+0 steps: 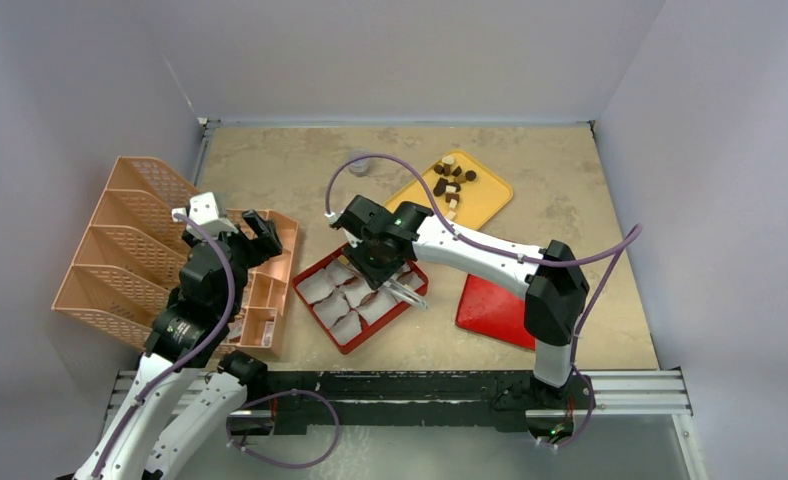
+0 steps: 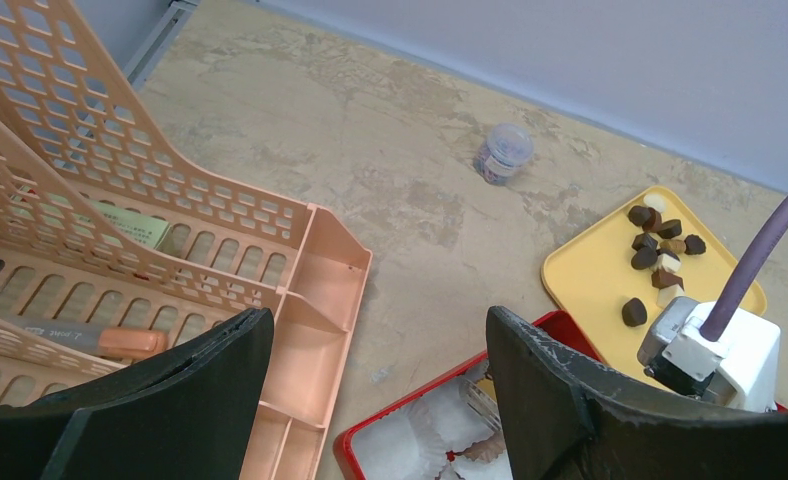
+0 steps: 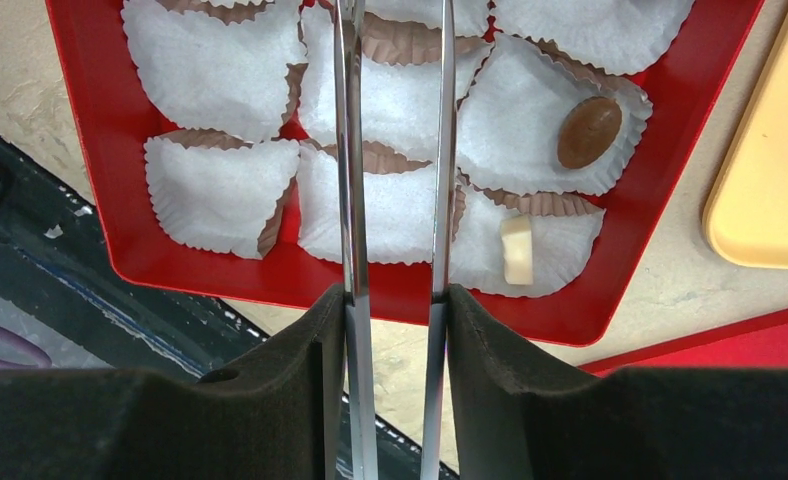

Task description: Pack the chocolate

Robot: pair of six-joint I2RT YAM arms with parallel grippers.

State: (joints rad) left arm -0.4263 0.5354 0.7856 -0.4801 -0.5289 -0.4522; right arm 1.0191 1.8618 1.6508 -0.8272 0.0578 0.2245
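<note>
Far right of centre on the table [image 1: 590,230], a yellow tray [image 1: 490,190] with most of the chocolate [image 1: 451,180]: a loose cluster of dark brown, light brown and cream-white chunks at its far end. Nearer, mid-table, a red box [image 1: 342,343] packed with white crinkled paper cups [image 3: 215,65] in touching rows. In the corner cup towards the yellow tray, one cream-white block [image 3: 516,250]; in the neighbouring cup along that same wall, one oval light-brown piece [image 3: 588,132]. Just right of the box, flat on the table, a red lid [image 1: 495,312]. Above the box, the right gripper [image 1: 382,262], clamped on thin metal tweezers [image 3: 350,150], both blades pinched between the black pads [image 3: 490,340] and reaching out over the cups; tips cut off in the wrist view, so impossible to tell whether anything is pinched there. At the left, a peach plastic organizer [image 1: 130,250] with slanted mesh slots and a low row of small compartments on its right; in the slots, a pale green card [image 2: 130,226] and an orange-ended item [image 2: 128,342], not identifiable. Over those small compartments, the left gripper [image 2: 375,320], spread wide with nothing between the fingers. Far centre, alone on the table, a small clear lidded jar [image 2: 505,152].
</note>
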